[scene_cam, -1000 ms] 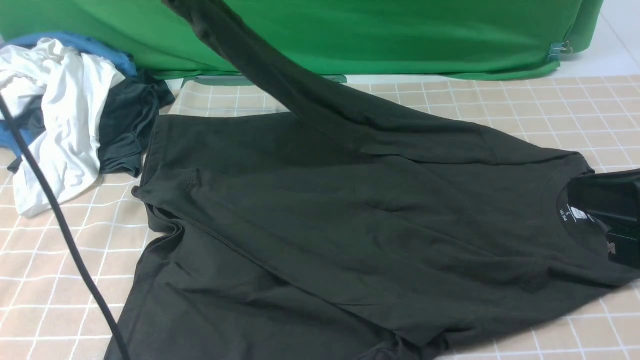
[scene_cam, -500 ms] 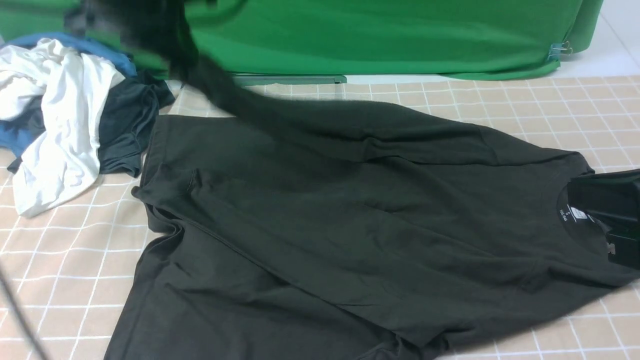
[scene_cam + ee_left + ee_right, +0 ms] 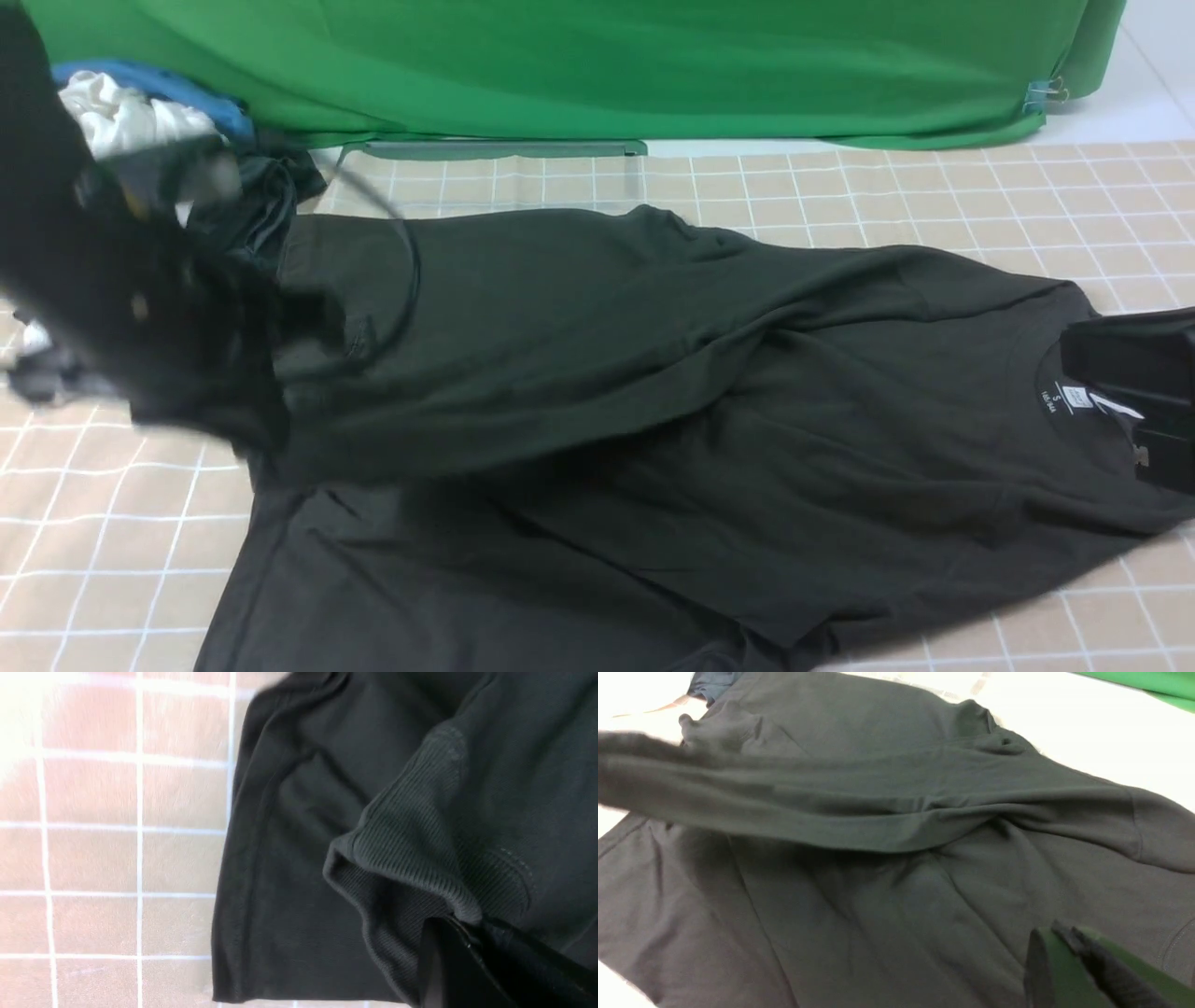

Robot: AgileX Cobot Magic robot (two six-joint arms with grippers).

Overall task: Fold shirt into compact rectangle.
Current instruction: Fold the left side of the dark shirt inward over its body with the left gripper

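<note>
Sleeve held across the shirt.
You see the large black long-sleeved cotton shirt flat on the beige checked tablecloth; your right gripper hovers empty above the shirt, your left gripper pinches the ribbed sleeve cuff, crumpled clothes pile behind.

Checked tablecloth, black shirt, clothes pile

We log green backdrop at rear | checked cloth covering table | white garment, blue garment heaped far left
</note>
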